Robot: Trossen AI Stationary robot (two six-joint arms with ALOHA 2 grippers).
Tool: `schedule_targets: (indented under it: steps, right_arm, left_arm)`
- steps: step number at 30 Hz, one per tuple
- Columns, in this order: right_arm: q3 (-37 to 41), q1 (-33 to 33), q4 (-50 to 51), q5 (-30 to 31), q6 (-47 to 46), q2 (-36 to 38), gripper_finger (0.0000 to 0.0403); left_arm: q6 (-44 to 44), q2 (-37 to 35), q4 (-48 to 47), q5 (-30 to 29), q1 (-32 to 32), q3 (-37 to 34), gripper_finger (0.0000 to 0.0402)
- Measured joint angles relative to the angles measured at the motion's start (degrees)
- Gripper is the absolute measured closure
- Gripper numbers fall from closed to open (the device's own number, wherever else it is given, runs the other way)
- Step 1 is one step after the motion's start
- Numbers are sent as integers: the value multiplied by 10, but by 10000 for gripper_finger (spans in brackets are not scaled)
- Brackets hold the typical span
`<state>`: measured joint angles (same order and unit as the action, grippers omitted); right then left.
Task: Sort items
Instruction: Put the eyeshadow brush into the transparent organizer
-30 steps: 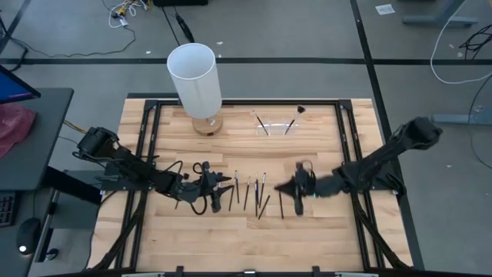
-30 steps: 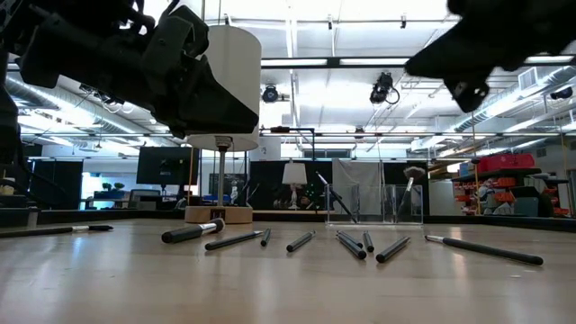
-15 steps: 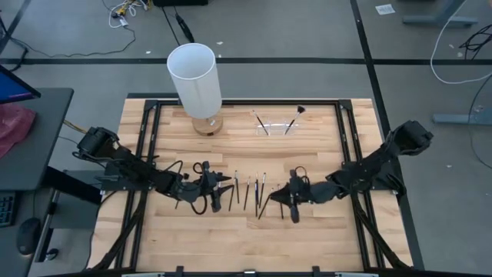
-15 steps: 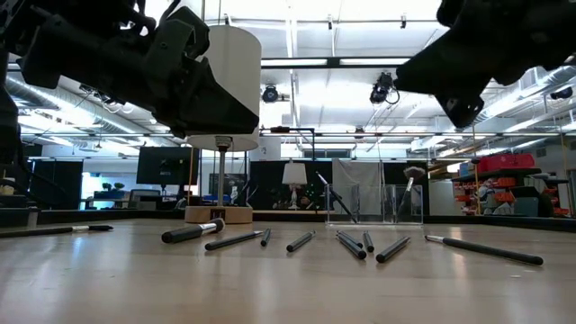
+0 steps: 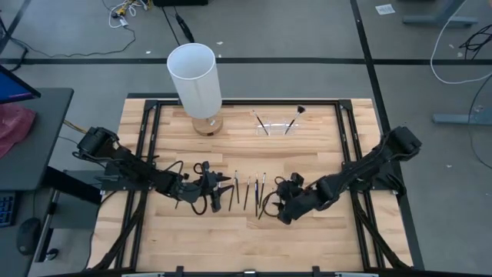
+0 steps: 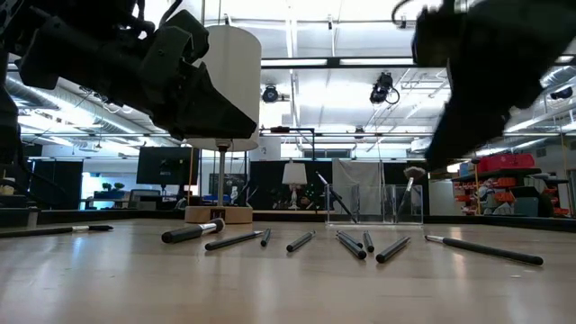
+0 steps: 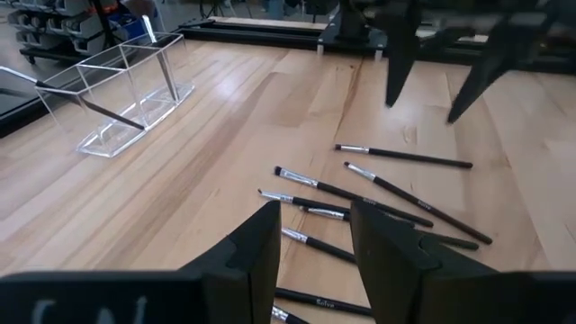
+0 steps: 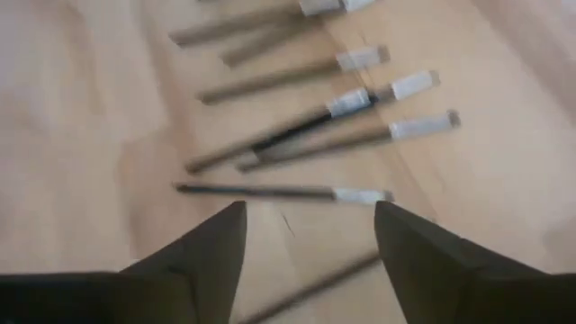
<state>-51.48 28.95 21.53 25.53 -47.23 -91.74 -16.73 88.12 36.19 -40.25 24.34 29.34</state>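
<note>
Hovering spread wide and empty, the right tool [image 8: 306,261] overlooks scattered items [image 8: 306,112].

Two dark, cable-looped jointed arms

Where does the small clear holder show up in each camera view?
High view: clear holder at the table's far edge, right of the white cylinder.
Low view: right of centre, behind the brushes.
Left wrist view: far off across the table, beyond the brushes.
Right wrist view: not in it.
Shared landmark: the scattered brushes, seen in all four views.
</note>
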Motion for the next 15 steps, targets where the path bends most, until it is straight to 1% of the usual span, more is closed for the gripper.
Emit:
schedule_targets:
  steps: [2,4,8,11,15]
  right_arm:
    - [0,5,16,30,-45,-29,146]
    - [0,11,31,73,-90,-52,149]
    - [0,19,66,138,-160,-79,162]
    - [0,26,91,143,-204,-90,172]
    - [5,45,63,143,-229,-105,184]
  left_arm:
    - [0,0,-5,0,0,0,264]
    - [0,0,-7,0,0,0,264]
    - [0,0,-10,0,0,0,264]
    - [0,0,-11,0,0,0,264]
    - [0,0,-11,0,0,0,264]
